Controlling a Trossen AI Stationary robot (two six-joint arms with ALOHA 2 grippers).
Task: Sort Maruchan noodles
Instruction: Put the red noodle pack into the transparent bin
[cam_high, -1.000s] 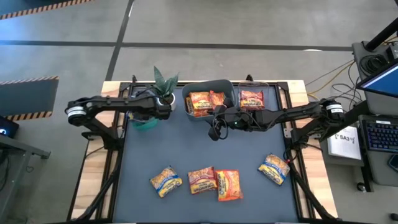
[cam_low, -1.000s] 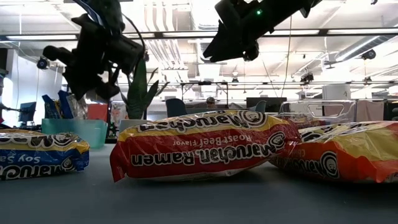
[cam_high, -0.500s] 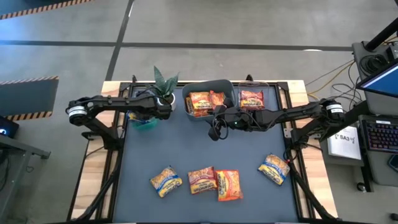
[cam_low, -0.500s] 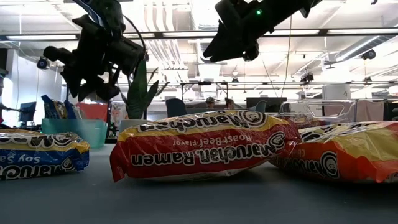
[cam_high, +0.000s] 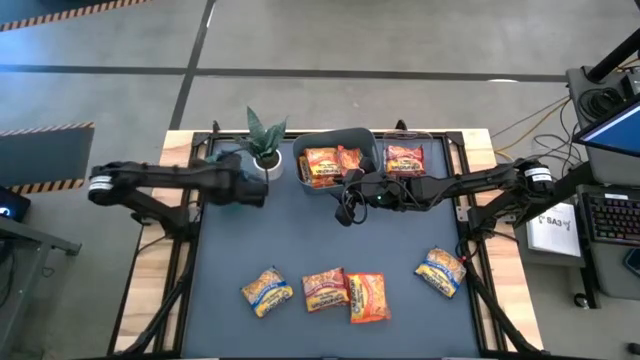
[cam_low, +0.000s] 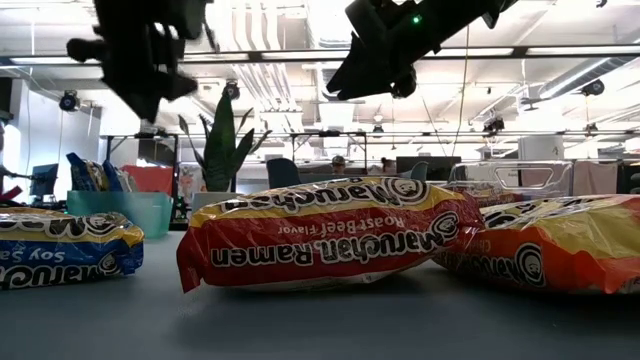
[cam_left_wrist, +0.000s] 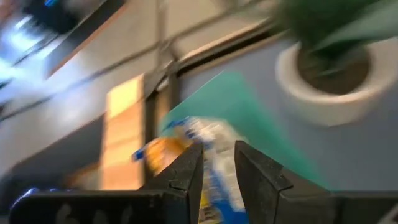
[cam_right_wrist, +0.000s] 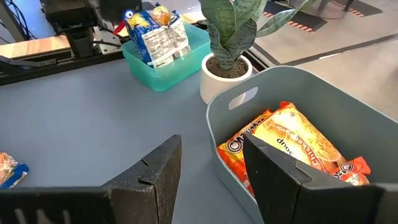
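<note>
Four Maruchan noodle packets lie flat on the dark mat near the front: two red-orange (cam_high: 325, 289) (cam_high: 368, 298), two blue-yellow (cam_high: 441, 270). Orange packets fill the grey bin (cam_right_wrist: 348, 106) at the far side. A blue-yellow packet (cam_right_wrist: 155, 31) stands in the teal bin (cam_right_wrist: 168, 62). My left gripper (cam_left_wrist: 217, 171) hangs open above and beside the teal bin, holding nothing. My right gripper (cam_right_wrist: 211, 168) hovers open just in front of the grey bin's near wall, with nothing between its fingers.
A potted green plant (cam_high: 265, 140) in a white pot stands between the teal and grey bins. A further container with a red packet (cam_high: 405, 158) sits right of the grey bin. Bare mat lies in the table's middle (cam_high: 300, 230). Wooden table edges flank the mat.
My left gripper has opened over the teal bin, then risen and drawn back toward the table's left edge, tipping as it went. The blue-yellow packet stays in the teal bin. My right gripper has kept still.
</note>
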